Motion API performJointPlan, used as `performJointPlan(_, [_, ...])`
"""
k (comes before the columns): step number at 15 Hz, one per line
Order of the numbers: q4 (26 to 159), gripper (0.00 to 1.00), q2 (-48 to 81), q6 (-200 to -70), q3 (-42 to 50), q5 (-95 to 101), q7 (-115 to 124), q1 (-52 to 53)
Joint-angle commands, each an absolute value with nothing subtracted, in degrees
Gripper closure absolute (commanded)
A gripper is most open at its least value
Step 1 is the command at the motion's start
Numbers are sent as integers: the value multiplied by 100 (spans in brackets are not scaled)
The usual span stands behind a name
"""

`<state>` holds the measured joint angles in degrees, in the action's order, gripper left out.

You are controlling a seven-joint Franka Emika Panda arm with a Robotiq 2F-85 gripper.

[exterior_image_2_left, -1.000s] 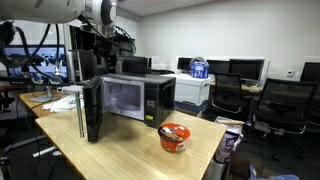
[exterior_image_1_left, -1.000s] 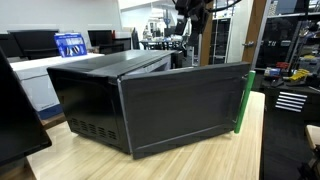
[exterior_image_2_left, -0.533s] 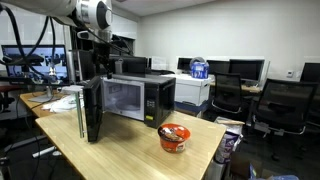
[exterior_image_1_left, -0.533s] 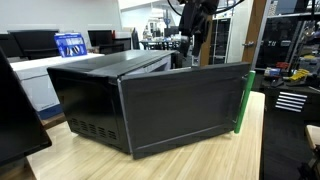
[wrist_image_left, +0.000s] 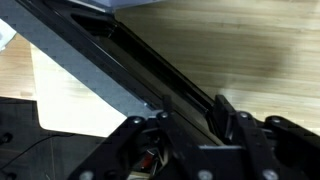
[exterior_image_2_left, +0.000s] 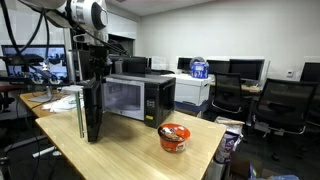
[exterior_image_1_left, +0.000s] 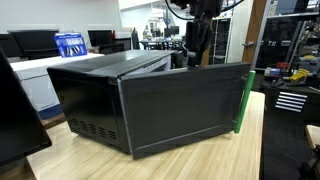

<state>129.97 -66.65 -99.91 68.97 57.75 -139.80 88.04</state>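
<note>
A black microwave [exterior_image_2_left: 140, 98] stands on a wooden table [exterior_image_2_left: 120, 150] with its door [exterior_image_2_left: 90, 110] swung wide open. In an exterior view the door's outer face [exterior_image_1_left: 180, 110] fills the middle of the picture. My gripper [exterior_image_2_left: 97, 80] hangs fingers down at the door's top edge, and it shows behind that edge [exterior_image_1_left: 197, 58] as well. In the wrist view the door's dark edge [wrist_image_left: 120, 60] runs diagonally between the two fingers of the gripper [wrist_image_left: 192, 112]. The right finger [wrist_image_left: 226, 112] sits close against the edge. Whether both pads press it is not visible.
A red and white bowl [exterior_image_2_left: 174, 137] sits on the table in front of the microwave. Office chairs [exterior_image_2_left: 285, 105], desks with monitors [exterior_image_2_left: 245, 70] and a blue package [exterior_image_2_left: 199, 68] stand behind. A monitor's dark edge [exterior_image_1_left: 15, 110] is close to one camera.
The arm has come down onto the top edge of the open door. The jaws have narrowed around that edge. The microwave and bowl have not moved.
</note>
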Motion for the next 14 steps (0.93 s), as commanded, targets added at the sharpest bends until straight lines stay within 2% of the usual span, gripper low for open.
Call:
performJointPlan(1, [13190, 81, -6151, -9907, 6754, 5238, -14014, 8575])
performJointPlan(3, [13206, 94, -6018, -9783, 6698, 4895, -14038, 8548])
performJointPlan(6, [13270, 100, -5807, -9680, 6633, 4542, -14065, 8494])
performJointPlan(8, [13359, 100, -5674, -9611, 6594, 4364, -14070, 8436])
performJointPlan(10, [13488, 96, -5548, -9653, 6504, 4200, -14043, 8348])
performJointPlan(14, [13876, 97, -5271, -9903, 6107, 3865, -13876, 8051])
